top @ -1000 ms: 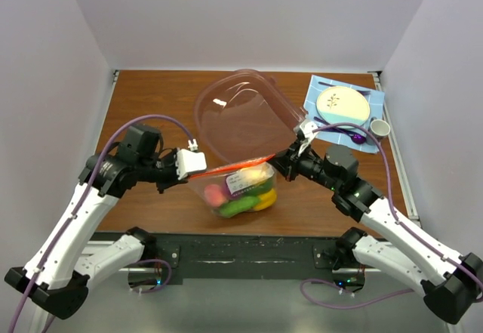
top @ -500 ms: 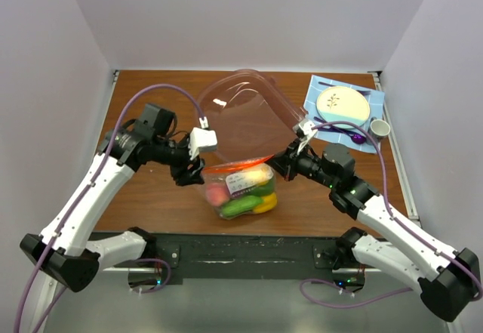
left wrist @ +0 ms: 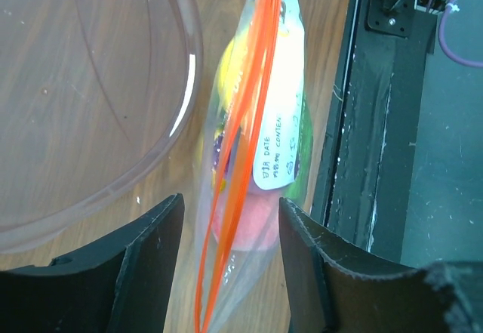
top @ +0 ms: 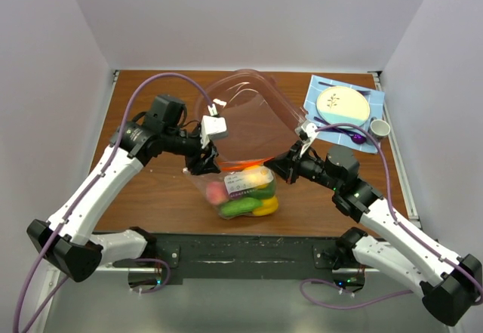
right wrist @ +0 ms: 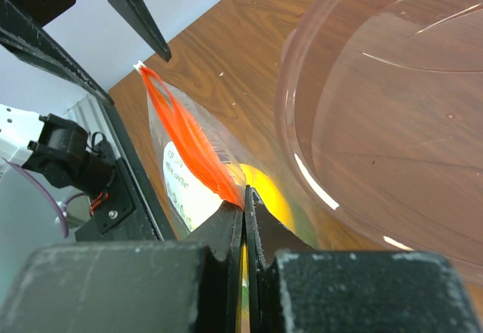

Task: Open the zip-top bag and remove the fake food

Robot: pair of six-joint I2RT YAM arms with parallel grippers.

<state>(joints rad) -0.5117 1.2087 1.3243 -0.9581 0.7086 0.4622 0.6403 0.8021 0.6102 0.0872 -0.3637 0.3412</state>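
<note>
Bag: your bag (top: 240,186) sits toward the table's (top: 151,106) front edge, at 6 o'clock from the bowl (top: 241,114). Its orange strip (top: 245,165) is on top, running from 9 to 3 o'clock.
Food: the food (top: 243,197) is all inside the bag, with pink at 9 o'clock, green at 6 and yellow at 4.
Left claw: your left claw (top: 204,161) is released at the strip's 9 o'clock end. In the wrist view its fingers (left wrist: 151,250) stand either side of the strip with a gap on both sides.
Right claw: your right claw (top: 284,164) is clenched on the strip's 3 o'clock end, with orange plastic pinched between its tips.
Bowl: clear, pinkish and tipped up. You cannot tell whether its rim touches the bag.
Mat: a blue mat (top: 317,87) at the table's 2 o'clock carries a plate (top: 343,104) and a cup (top: 379,127).
</note>
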